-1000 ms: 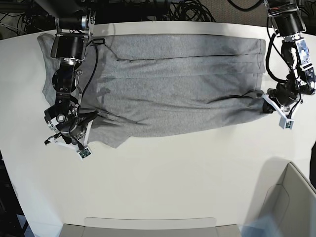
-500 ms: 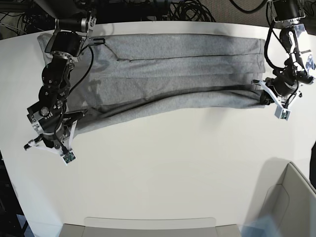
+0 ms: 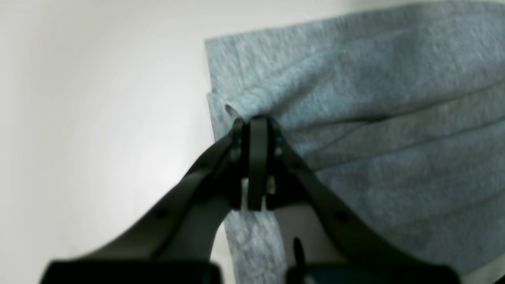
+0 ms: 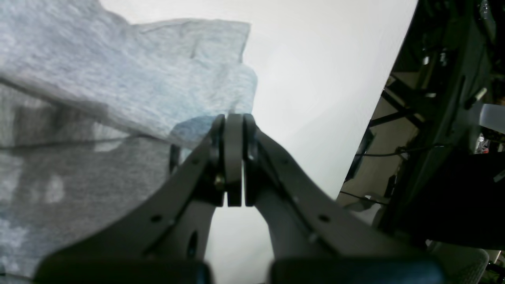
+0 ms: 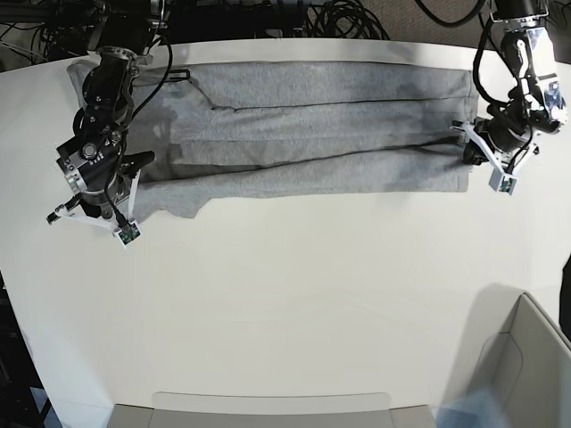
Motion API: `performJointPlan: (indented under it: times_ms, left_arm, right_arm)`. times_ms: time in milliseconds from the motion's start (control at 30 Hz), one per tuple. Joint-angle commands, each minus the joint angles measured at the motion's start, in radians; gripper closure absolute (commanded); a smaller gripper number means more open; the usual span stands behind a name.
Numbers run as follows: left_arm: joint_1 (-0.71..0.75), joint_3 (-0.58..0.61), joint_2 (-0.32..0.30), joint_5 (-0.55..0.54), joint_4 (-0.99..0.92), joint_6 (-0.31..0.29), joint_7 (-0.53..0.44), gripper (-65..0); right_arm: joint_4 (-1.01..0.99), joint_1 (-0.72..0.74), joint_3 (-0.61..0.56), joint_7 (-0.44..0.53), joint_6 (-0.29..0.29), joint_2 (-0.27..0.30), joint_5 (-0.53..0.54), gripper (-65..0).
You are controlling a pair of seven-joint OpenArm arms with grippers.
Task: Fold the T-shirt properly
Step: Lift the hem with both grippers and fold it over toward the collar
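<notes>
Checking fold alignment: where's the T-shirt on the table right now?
In the base view the T-shirt lies as a long band along the table's far edge, stretched between the left gripper at that view's right and the right gripper at its left.

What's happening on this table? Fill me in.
A two-armed robot is folding a grey T-shirt lengthwise on the white table. The left gripper has its jaws shut on the fabric edge at one end, and the right gripper is shut on the cloth at the other. The shirt lies stretched between them as a long band in several layers, its near edge raised at both ends.
</notes>
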Motion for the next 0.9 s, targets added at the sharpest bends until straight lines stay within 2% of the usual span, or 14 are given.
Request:
performJointPlan:
  times_ms: [0,200,267,333,633,700,867]
  left_arm:
    - [-0.01,-0.01,-0.02,-0.006,0.017,0.002,-0.013,0.0]
    - [0.027,-0.049,-0.006,-0.011,0.066,0.002,-0.011,0.0]
    - [0.034,-0.12,0.034,-0.005,0.102,0.0,0.044,0.0]
    - [0.031,-0.171,0.037,-0.006,0.126,-0.004,0.105,0.0]
    - [0.042,-0.175,0.037,-0.006,0.205,-0.003,0.137,0.0]
    - [0.071,-0.175,0.037,-0.006,0.208,-0.003,0.137,0.0]
    - [0.116,-0.175,0.039,-0.006,0.208,-0.001,0.136,0.0]
  right_arm:
    - [0.027,0.007,0.005,0.002,0.011,0.009,-0.003,0.0]
    - [0.046,-0.007,0.005,0.001,0.011,0.009,-0.007,0.0]
    - [0.046,-0.003,0.005,-0.027,0.011,0.009,-0.007,0.0]
    - [0.046,0.001,0.005,-0.051,0.011,0.009,-0.003,0.0]
    - [0.093,-0.01,0.008,-0.084,0.011,0.009,-0.009,0.0]
    - [0.101,-0.013,0.036,-0.114,0.011,0.009,-0.009,0.0]
    - [0.106,-0.036,0.074,-0.114,0.011,0.023,-0.009,0.0]
